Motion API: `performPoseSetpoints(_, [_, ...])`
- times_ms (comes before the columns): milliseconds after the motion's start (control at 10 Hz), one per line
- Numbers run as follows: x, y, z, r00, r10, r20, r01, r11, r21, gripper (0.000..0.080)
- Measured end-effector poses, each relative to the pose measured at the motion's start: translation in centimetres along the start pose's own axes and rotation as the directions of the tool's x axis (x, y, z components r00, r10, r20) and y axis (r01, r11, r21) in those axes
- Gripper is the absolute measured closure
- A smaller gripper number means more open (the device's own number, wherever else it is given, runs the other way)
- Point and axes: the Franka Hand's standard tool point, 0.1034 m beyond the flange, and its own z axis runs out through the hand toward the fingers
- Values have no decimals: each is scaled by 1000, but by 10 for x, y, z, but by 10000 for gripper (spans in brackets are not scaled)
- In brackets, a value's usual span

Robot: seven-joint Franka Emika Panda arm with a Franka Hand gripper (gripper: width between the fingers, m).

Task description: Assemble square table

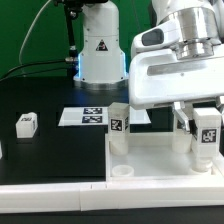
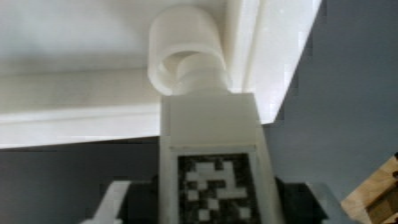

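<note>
The white square plate [image 1: 155,158] lies at the front of the exterior view's right. One tagged white leg [image 1: 118,124] stands upright at its far left corner. A round socket [image 1: 122,172] shows at its near left corner. My gripper [image 1: 205,128] is shut on another tagged leg [image 1: 207,136] and holds it upright over the plate's right side. In the wrist view my gripper [image 2: 214,204] clamps that leg [image 2: 210,140], whose far end meets a round corner socket [image 2: 185,58] of the plate [image 2: 80,100]. A loose leg [image 1: 26,124] lies on the black table at the left.
The marker board [image 1: 85,116] lies flat behind the plate. The long white border rail [image 1: 50,196] runs along the front edge. The robot's base [image 1: 100,50] stands at the back. A white part [image 1: 140,117], unclear what, sits by the standing leg.
</note>
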Motion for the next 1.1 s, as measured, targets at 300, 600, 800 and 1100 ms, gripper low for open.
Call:
performPoseSetpoints(300, [1, 3, 1, 1000, 3, -4, -3, 1000, -4, 515])
performPoseSetpoints(600, [-4, 6, 6, 1000, 5, 5, -5, 1000, -8, 515])
performPoseSetpoints(800, [-8, 3, 9, 1000, 2, 6, -2, 1000, -9, 515])
performPoseSetpoints(1100, [-11, 2, 8, 999, -11, -37, 10, 1000, -24, 515])
